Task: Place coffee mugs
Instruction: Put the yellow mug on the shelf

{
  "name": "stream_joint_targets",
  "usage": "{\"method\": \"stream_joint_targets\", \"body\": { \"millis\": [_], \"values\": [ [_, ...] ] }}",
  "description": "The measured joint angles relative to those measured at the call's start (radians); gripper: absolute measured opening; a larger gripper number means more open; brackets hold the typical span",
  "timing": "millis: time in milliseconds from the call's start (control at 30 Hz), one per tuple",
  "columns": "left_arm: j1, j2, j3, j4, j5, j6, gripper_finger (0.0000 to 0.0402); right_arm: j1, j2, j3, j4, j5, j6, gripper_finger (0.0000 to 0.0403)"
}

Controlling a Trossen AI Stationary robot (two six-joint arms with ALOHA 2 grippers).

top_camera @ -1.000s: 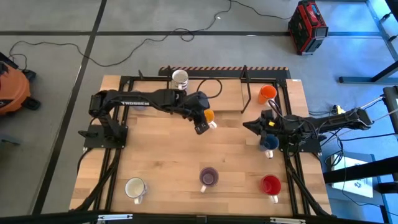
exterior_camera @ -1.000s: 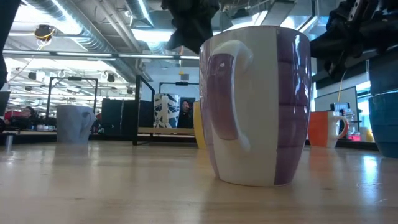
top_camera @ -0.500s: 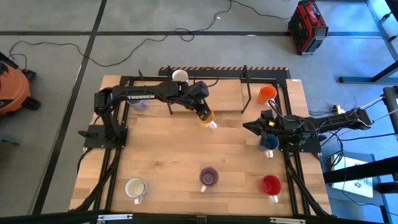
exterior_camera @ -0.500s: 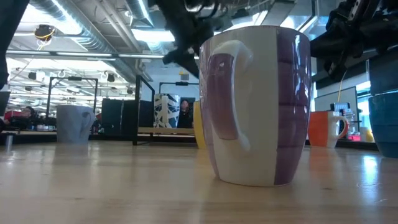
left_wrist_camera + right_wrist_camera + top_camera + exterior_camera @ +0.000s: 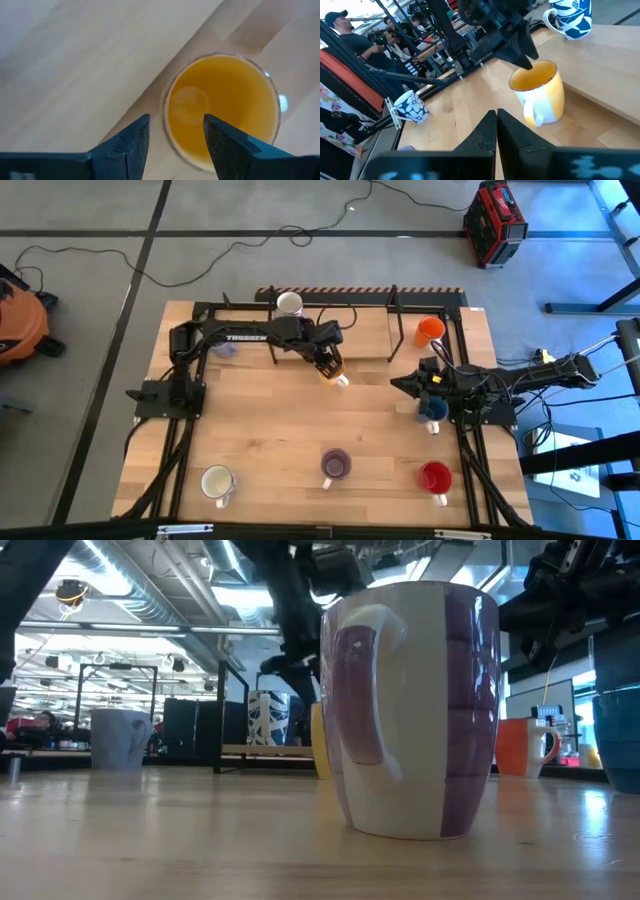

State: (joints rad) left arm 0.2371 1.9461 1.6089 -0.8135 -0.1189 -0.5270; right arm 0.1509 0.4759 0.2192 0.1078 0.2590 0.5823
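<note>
High view: the left gripper [image 5: 329, 363] has come down over the yellow-orange mug [image 5: 334, 371], fingers spread just above its rim; the mug stands far centre of the table [image 5: 260, 430]. Right gripper [image 5: 396, 382] waits clenched, empty

You're in a robotics lab or workshop, open industrial floor. Bare ceiling ducts [image 5: 150, 600] and strip lights overhead, grey concrete floor [image 5: 90, 300] with cables [image 5: 200, 260] trailing across it. Red toolbox [image 5: 494, 222] beyond the wooden table [image 5: 260, 430] and its far right corner, orange shop vac [image 5: 18, 320] off the left edge. People [image 5: 345, 30] stand among black frame rigs [image 5: 435, 35] behind.
</note>
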Motion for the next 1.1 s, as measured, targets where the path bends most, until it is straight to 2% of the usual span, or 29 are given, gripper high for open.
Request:
{"method": "stream_joint_targets", "body": {
  "millis": [167, 467, 700, 833, 1000, 1100],
  "values": [
    [0.001, 0.044, 0.000, -0.006, 0.001, 0.012, 0.0179, 0.000, 0.000, 0.000, -0.001, 0.001, -0.003, 0.0003],
    [0.002, 0.047, 0.000, 0.044, 0.004, 0.013, 0.0166, 0.000, 0.000, 0.000, -0.005, 0.001, -0.004, 0.0003],
    [0.007, 0.067, -0.003, 0.032, 0.039, 0.016, 0.0118, 0.000, 0.000, 0.000, -0.005, 0.001, -0.011, 0.0003],
    [0.007, 0.064, 0.000, 0.052, 0.083, 0.072, 0.0079, 0.000, 0.000, 0.000, -0.007, 0.002, -0.011, 0.0003],
    [0.006, 0.064, 0.000, 0.045, 0.084, 0.097, 0.0022, 0.000, 0.000, 0.000, -0.007, 0.002, -0.012, 0.0003],
    [0.006, 0.064, -0.002, 0.049, 0.087, 0.096, 0.0013, 0.000, 0.000, 0.000, -0.011, 0.002, -0.012, 0.0003]
  ]
}}
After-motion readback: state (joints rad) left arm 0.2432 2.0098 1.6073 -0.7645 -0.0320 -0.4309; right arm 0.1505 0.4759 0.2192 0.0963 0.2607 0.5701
